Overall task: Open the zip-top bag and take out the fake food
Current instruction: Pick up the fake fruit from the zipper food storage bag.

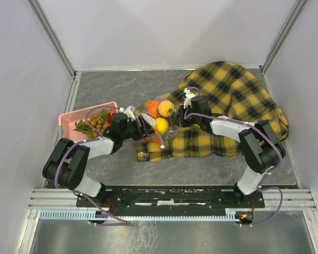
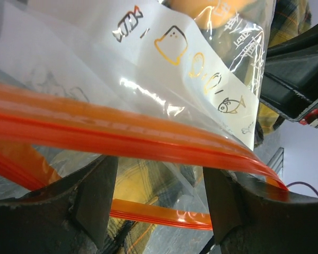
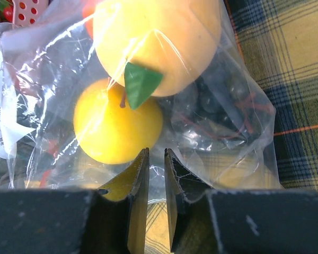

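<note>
Left gripper point(image 2: 159, 180): jaws spread wide, the red-orange zip strip point(image 2: 122, 132) running across the gap between them
Right gripper point(image 3: 156, 159): jaws almost together with a thin slit left; bag film reaches their tips, but I cannot tell whether it is pinched
Zip-top bag point(image 3: 238, 121): clear and crinkled, lying on the near left edge of the plaid cloth point(image 1: 238, 95), between the two grippers
Fake food: a yellow fruit point(image 3: 116, 127), a larger yellow-orange fruit point(image 3: 164, 37) with a green leaf, and dark berries point(image 3: 222, 100), all inside the bag
Pink basket point(image 1: 79, 114): left of the bag, holding a tan grape bunch point(image 1: 98, 121) with green leaves
Surface point(image 1: 122, 84): dark grey, under cloth and basket
</note>
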Motion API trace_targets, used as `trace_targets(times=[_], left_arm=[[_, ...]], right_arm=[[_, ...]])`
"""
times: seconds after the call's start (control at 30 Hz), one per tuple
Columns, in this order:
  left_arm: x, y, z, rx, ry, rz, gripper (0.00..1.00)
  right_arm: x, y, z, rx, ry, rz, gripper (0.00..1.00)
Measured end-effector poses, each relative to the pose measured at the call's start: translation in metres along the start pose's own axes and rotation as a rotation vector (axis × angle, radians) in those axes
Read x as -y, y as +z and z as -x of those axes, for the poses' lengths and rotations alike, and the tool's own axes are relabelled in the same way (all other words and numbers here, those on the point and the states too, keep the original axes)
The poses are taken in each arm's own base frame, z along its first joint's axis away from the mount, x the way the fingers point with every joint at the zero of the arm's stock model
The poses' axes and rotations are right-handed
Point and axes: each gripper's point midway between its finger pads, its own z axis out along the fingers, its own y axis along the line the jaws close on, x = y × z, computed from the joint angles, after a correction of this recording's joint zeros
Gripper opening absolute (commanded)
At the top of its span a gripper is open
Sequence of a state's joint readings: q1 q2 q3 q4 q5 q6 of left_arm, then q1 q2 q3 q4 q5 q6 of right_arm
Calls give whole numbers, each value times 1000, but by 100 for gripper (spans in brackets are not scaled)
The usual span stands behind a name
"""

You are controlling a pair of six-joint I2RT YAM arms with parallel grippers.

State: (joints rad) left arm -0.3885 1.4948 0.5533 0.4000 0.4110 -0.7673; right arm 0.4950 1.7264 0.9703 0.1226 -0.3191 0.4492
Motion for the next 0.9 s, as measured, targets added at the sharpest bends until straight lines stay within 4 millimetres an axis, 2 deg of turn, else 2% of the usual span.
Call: trace_targets(times=[0.3,0.4,0.57,0.73,0.9], left_arm=[[0,-2,11,25,51,33,75],[4,-1,16,37,58,21,76],[8,3,22,60,71,-1,77],[7,13,26,70,78,-16,77],[6,19,28,84,86,-33,78]], right_arm=[[-8,1,18,53,15,22,30],[-12,3,27,75,28,34,37],[-19,6,35,107,70,65,37],[-19,11,32,102,102,70,38],[-13,18,21,70,131,64,36]])
